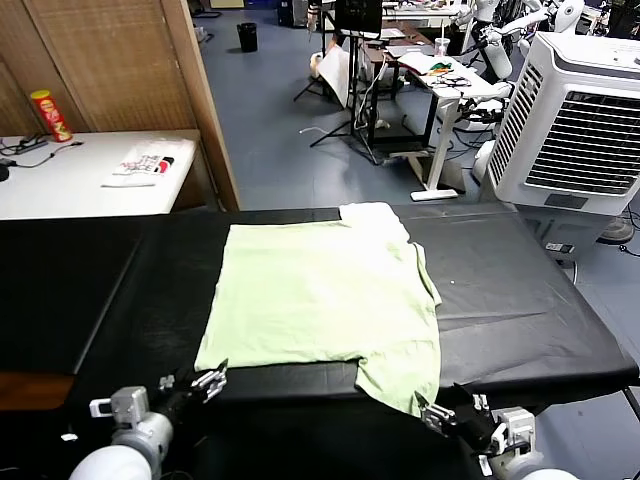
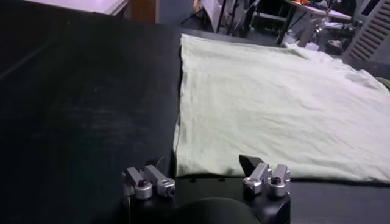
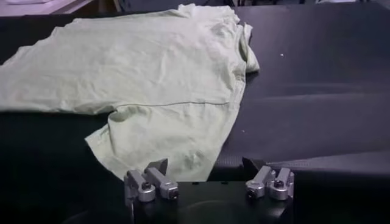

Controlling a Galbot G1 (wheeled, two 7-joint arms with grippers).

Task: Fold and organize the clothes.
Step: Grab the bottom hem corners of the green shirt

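The clothes, one pale light-green shirt [image 1: 325,300], lie spread flat on the black table [image 1: 520,300], with one sleeve reaching the near right edge. My left gripper [image 1: 195,382] hovers just off the shirt's near left corner, open and holding nothing. In the left wrist view the shirt [image 2: 274,103] fills the space beyond the left gripper [image 2: 201,170], whose jaws stand wide apart. My right gripper [image 1: 450,410] sits at the table's near edge beside the sleeve, also open. In the right wrist view the sleeve of the shirt [image 3: 164,146] ends just ahead of the right gripper [image 3: 205,165].
A white side table [image 1: 70,185] at the far left carries a red can [image 1: 48,113] and a folded white printed cloth [image 1: 140,162]. A wooden partition [image 1: 120,60] stands behind it. A large white air cooler [image 1: 575,120] stands at the far right.
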